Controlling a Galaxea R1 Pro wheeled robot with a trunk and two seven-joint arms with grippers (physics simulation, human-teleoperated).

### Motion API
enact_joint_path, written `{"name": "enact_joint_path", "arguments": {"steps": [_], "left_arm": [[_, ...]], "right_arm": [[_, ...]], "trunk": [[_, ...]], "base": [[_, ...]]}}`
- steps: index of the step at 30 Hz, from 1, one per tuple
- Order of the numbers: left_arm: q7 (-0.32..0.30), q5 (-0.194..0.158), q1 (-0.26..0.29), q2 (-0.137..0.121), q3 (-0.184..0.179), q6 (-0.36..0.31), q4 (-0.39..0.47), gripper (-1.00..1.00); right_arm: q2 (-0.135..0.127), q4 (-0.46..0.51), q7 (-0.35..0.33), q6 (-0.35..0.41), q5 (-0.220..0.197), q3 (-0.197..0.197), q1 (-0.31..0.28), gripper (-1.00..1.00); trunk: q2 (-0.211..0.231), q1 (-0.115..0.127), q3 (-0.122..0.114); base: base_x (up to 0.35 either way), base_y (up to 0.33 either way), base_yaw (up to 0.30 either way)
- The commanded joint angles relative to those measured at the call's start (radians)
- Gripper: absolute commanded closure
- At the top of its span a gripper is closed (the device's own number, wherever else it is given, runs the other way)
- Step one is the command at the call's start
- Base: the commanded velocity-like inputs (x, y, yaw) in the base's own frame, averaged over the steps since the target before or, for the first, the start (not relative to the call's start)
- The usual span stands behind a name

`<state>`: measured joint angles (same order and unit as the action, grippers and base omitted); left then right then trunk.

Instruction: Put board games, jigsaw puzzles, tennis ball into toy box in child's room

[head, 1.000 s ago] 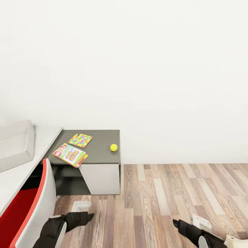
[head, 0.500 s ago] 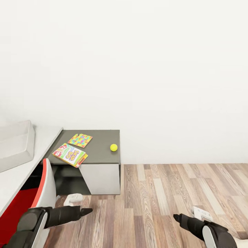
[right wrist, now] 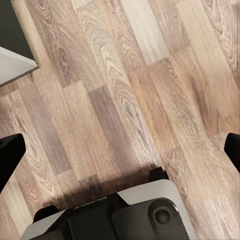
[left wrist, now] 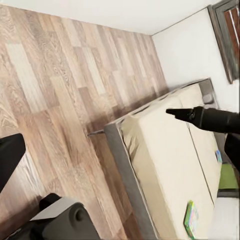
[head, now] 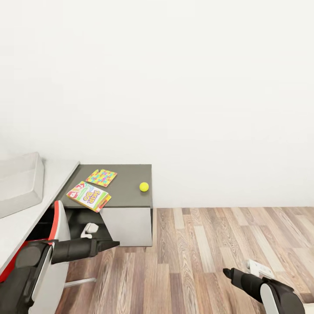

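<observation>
- Two hands, both empty: my left hand (head: 111, 244) is raised level in front of the cabinet door, and my right hand (head: 227, 273) hangs low over the floor (head: 226, 244). In each wrist view the finger edges sit at opposite sides of the picture, so I judge both spread wide.
- Risk nearest me: the red-and-white chair (head: 56, 231) sits close under my left arm, and a careless reach could snag on its hard curved shell.
- On the dark matte surface (head: 126, 192), the glossy SKIP-BO box (head: 89, 196) lies overhanging the front edge; a sideways nudge could tip it off.
- Behind it lies a thin, notched jigsaw puzzle (head: 101, 177), too flat to pinch easily.
- Well apart, the small smooth tennis ball (head: 144, 186) sits near the end; one bump could roll it off.
- Farthest left, the toy box (head: 22, 183) rests on the pale surface.
- Across the room, in my left wrist view, the cream bed (left wrist: 170, 165) carries a green game box (left wrist: 189, 218).
</observation>
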<state>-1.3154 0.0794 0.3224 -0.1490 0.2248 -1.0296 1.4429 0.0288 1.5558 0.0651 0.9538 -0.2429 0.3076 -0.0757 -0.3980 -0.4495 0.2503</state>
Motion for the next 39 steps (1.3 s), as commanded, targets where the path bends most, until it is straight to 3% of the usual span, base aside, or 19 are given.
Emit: {"name": "enact_joint_path", "arguments": {"steps": [1,6,12,16,26,39], "left_arm": [[-0.023,0.009,0.007,0.001,0.001,-0.007,-0.006,-1.00],[-0.048,0.004,0.016,-0.002,0.003,-0.009,-0.008,-1.00],[-0.066,0.001,0.017,-0.010,0.061,-0.011,-0.009,-1.00],[-0.115,0.001,0.017,-0.012,0.085,-0.010,-0.009,-1.00],[-0.162,0.002,0.018,-0.012,0.086,-0.009,-0.009,-1.00],[-0.165,0.002,0.017,-0.008,0.074,-0.009,-0.007,-1.00]], "right_arm": [[0.000,0.001,0.007,0.005,-0.010,0.004,0.000,-1.00],[0.001,0.001,0.007,0.006,-0.010,0.006,0.000,-1.00],[0.002,0.001,0.007,0.008,-0.010,0.008,-0.001,-1.00],[0.004,0.002,0.008,0.008,-0.010,0.008,-0.006,-1.00],[0.010,0.002,0.008,0.005,-0.010,0.008,-0.007,-1.00],[0.015,0.001,0.009,0.003,-0.010,0.003,-0.007,-1.00]], "trunk": [[-0.002,-0.001,0.002],[-0.002,-0.001,0.002],[-0.002,-0.001,0.002],[-0.002,-0.001,0.002],[-0.002,-0.001,0.002],[-0.002,-0.001,0.002]], "base": [[0.000,0.000,0.000],[0.000,0.000,0.000],[0.100,0.011,0.000],[0.282,-0.004,0.000],[0.295,-0.104,0.000],[0.036,-0.101,0.000]]}}
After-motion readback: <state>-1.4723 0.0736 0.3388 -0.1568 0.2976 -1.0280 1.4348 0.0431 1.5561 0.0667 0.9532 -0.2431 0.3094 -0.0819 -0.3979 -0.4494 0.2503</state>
